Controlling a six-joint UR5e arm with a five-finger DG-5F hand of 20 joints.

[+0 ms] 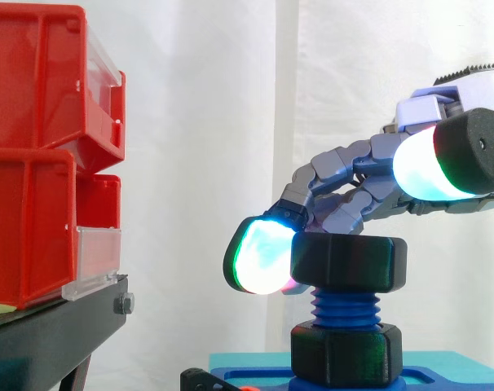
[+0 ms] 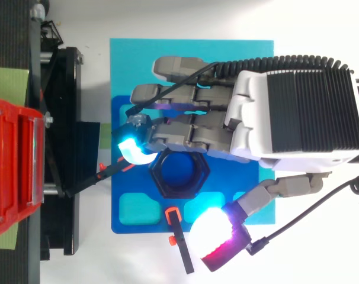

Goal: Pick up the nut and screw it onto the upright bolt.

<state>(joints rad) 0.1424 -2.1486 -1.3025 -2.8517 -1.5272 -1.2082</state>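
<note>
Task status: the nut [image 1: 349, 262] is already picked up and seated on the upright bolt [image 1: 345, 308], directly beneath the fingers of the hand [image 2: 286, 112]. Several turns of blue thread are exposed between the nut and the black collar [image 1: 346, 352] below it, so the screwing appears to be only started or partway.

Hand state: spread, not clasping. One curled fingertip [image 1: 259, 257] rests against the side of the nut farthest from the wrist. The thumb pad [image 2: 212, 234] stands well apart from the nut.

Remaining, by judgement: turn the nut further down the thread towards the collar, then withdraw the hand.
</note>
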